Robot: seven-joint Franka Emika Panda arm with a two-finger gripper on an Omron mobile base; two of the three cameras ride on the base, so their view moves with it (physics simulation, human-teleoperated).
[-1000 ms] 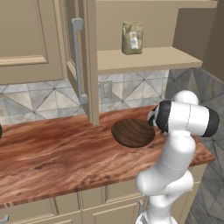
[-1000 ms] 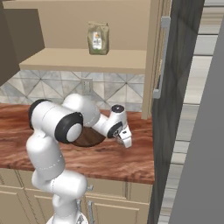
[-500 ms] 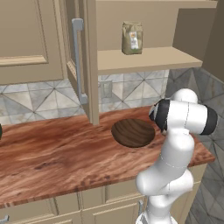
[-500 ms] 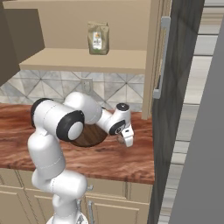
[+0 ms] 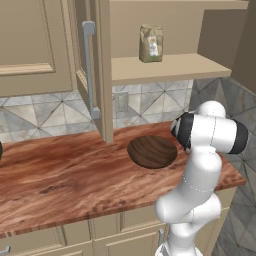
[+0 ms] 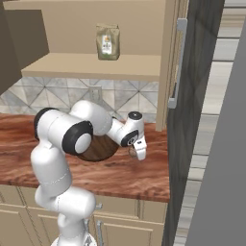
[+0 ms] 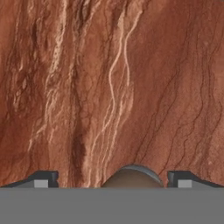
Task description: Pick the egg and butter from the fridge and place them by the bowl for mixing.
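Note:
The dark wood-grain bowl sits on the reddish counter; in the right base view the bowl is partly hidden by my arm. My gripper hangs low over the counter just right of the bowl, fingers pointing down. In the hand view my gripper is open, its tips far apart, and the rounded brown top of the egg shows between them without touching either. The grey fridge stands at the counter's right end. The butter is out of view.
An open cabinet door with a bar handle hangs over the counter left of the bowl. A paper bag stands on the open shelf above. The open counter top lies close below my gripper.
The fingers have spread from partly closed to wide apart, letting go of the egg. The hand has barely shifted beside the bowl.

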